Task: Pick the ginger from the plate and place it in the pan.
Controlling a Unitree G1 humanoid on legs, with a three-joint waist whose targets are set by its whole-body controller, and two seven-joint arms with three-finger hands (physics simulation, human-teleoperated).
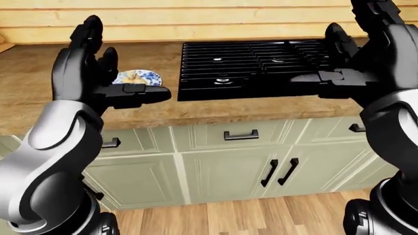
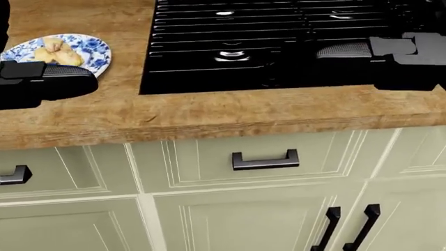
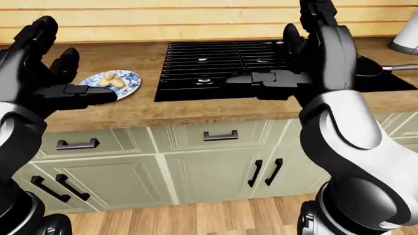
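Note:
The ginger (image 2: pixel 56 52), pale yellow and knobbly, lies on a blue-and-white plate (image 2: pixel 98 56) on the wooden counter, left of the black stove (image 2: pixel 230 42). My left hand (image 1: pixel 114 66) is raised over the counter's near edge, open, palm turned inward, empty, in front of the plate's lower part in the head view. My right hand (image 3: pixel 281 51) is also raised and open, empty, over the stove's right part. A dark pan (image 3: pixel 370 67) with a silver handle shows behind my right hand at the stove's right end, partly hidden.
The wooden counter (image 2: pixel 209 115) ends above pale green cabinets with black drawer handles (image 2: pixel 265 160) and door handles. A plank wall runs behind the stove. A white object (image 3: pixel 408 36) stands at the upper right. Wood floor lies below.

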